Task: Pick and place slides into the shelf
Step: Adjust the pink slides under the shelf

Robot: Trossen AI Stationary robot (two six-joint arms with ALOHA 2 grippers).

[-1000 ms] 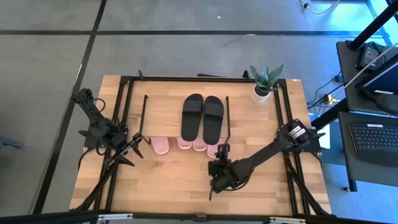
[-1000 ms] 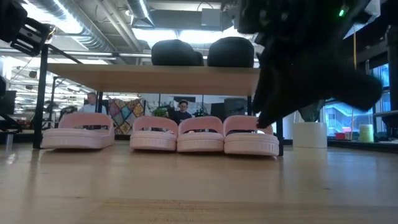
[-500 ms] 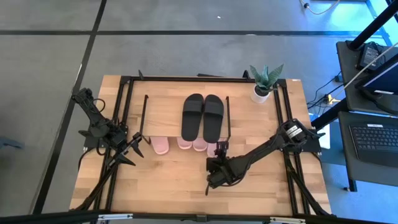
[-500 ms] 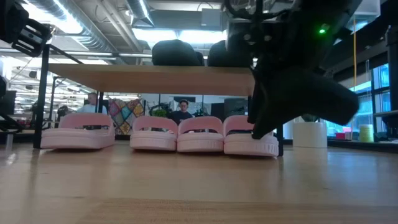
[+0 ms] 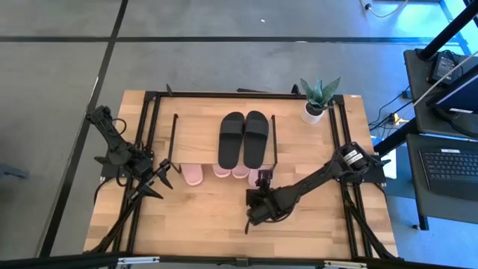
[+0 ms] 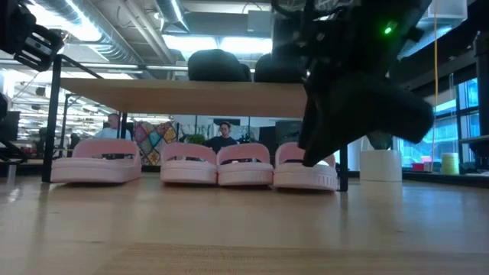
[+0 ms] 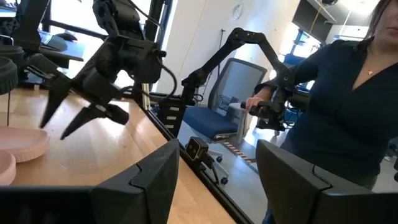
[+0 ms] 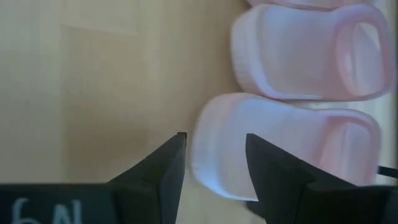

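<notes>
right gripper (image 5: 262, 179) hangs low over the table (image 5: 209, 224), fingers apart with nothing between them, tips just short of the heel of the rightmost pink slide (image 5: 256, 179). in the right wrist view the two dark fingers (image 8: 165, 171) sit spread, that pink slide (image 8: 280, 149) straight ahead of them, its heel edge in line with the gap, not gripped; a second pink slide (image 8: 311, 53) lies just beside it, touching or nearly so. low view: four pink slides in a row under the shelf (image 6: 183, 97), rightmost one (image 6: 306, 169) partly hidden by the right arm's dark bulk; the other three (image 6: 95, 160) (image 6: 189, 164) (image 6: 244, 164) sit further from the gripper along the row. black pair (image 5: 243, 140) lies side by side on the shelf's top board, beyond the gripper, well apart from it. potted plant (image 5: 317, 101) at the table's far corner on the right arm's side. left gripper (image 5: 162, 176) waits off the shelf's other end, fingers spread, holding nothing, near the outermost pink slide (image 5: 193, 175). left wrist view shows a person (image 7: 336, 112) standing beyond the table edge.
</notes>
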